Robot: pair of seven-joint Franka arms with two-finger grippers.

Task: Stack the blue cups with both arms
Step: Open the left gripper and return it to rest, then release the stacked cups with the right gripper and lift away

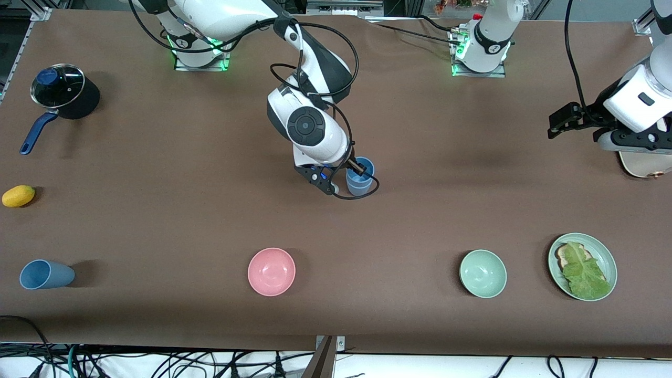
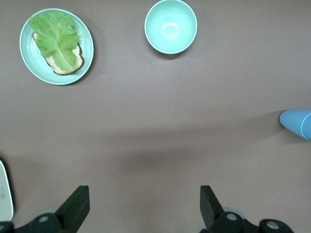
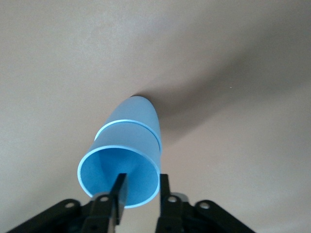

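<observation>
Front view: right gripper (image 1: 350,169) opens around stacked blue cups' (image 1: 360,178) rim; left gripper (image 2: 145,206) waits spread.

two plain blue cups (image 1: 360,178) nested mid-desk, a third blue cup (image 1: 44,274) near the front edge. pink bowl (image 1: 271,271), pale green bowl (image 1: 483,273), green plate (image 1: 604,252), yellow fruit (image 1: 18,196), brown desk (image 1: 157,210).

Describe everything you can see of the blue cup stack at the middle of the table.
The blue cup stack is two matte, plastic-looking tumblers, one nested in the other, its rim showing as a pale line. It stands upright mid-table, mouth open and empty. The right gripper opens around the upper cup's rim, one finger inside, one outside. Nothing else touches it.
</observation>
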